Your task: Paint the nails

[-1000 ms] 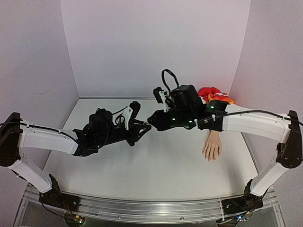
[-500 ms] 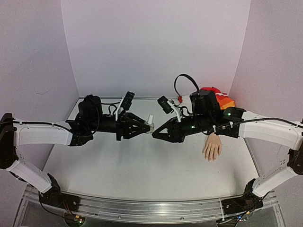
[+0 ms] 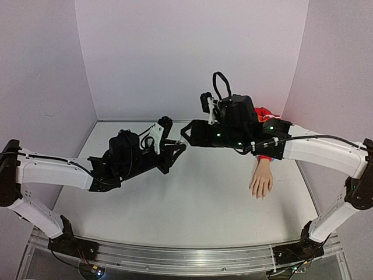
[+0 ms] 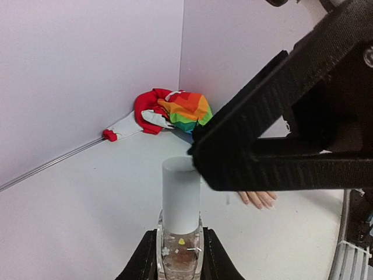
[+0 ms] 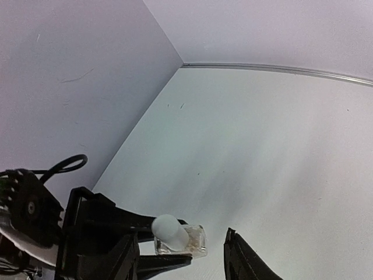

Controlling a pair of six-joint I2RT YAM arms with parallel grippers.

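Grips small clear bottle (image 4: 180, 259), likely light, slick, fragile, in closed left tool (image 4: 179, 248); poises half-open, empty right tool (image 5: 179, 236) beside white cylindrical cap (image 4: 180, 195), the best hold

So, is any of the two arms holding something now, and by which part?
The left fingers grip the small clear bottle by its glass body, below the white cap. The right fingers stand open and hold nothing.
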